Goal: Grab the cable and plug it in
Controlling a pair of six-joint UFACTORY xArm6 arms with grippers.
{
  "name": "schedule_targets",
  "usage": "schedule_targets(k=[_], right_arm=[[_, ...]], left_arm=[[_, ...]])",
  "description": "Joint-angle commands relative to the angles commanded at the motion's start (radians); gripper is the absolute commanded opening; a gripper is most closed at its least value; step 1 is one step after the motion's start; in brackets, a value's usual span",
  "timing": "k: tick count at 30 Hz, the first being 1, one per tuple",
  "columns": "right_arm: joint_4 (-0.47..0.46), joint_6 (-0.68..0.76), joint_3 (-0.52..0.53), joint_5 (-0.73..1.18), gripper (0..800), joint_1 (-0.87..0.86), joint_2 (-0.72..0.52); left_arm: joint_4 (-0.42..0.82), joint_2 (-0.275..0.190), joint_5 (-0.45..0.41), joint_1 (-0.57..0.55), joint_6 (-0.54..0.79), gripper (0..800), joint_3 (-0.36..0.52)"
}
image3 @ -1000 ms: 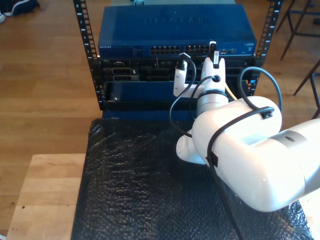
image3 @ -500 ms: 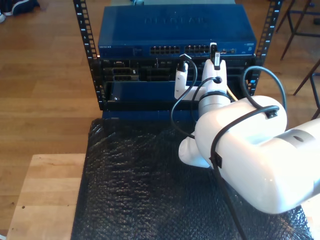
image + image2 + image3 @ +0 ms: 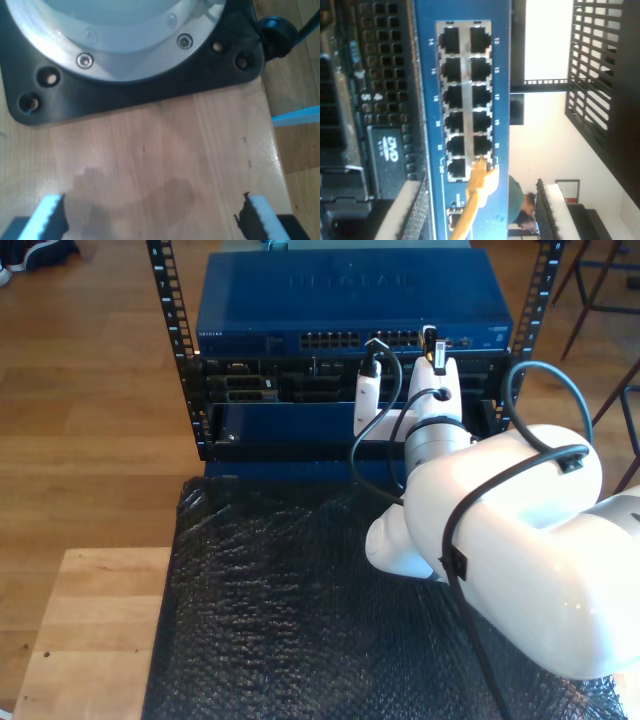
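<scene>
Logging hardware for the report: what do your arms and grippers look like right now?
The arm in the exterior view is glossy white and rounded, with thick black cables looped around it. My second gripper has white fingers lined with black ribbed pads. My first gripper has pale blue serrated fingers on dark backing.

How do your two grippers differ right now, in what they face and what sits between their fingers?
My first gripper faces a bare wooden surface beside a black mounting base; my second gripper faces the blue network switch and its ports. Nothing sits between the first gripper's fingers, while the yellow cable runs between the second's, its plug at a port. Both have white toothed pads, the first's spread wide, the second's only partly open.
</scene>
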Motion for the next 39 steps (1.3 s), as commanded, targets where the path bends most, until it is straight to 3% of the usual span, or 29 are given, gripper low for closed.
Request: schedule_targets(k=[4,12,22,39], right_arm=[[0.000,0.000,-0.002,0.000,516,0.002,0.000],[0.000,0.000,-0.008,-0.002,411,0.002,0.008],[0.000,0.000,-0.049,-0.006,411,0.000,0.037],[0.000,-0.002,-0.051,-0.012,292,-0.003,0.046]], left_arm=[[0.000,0.000,0.000,0.000,0.000,800,0.000],[0.000,0.000,0.000,0.000,0.000,800,0.000],[0.000,0.000,0.000,0.000,0.000,800,0.000],[0.000,0.000,0.000,0.000,0.000,800,0.000]])
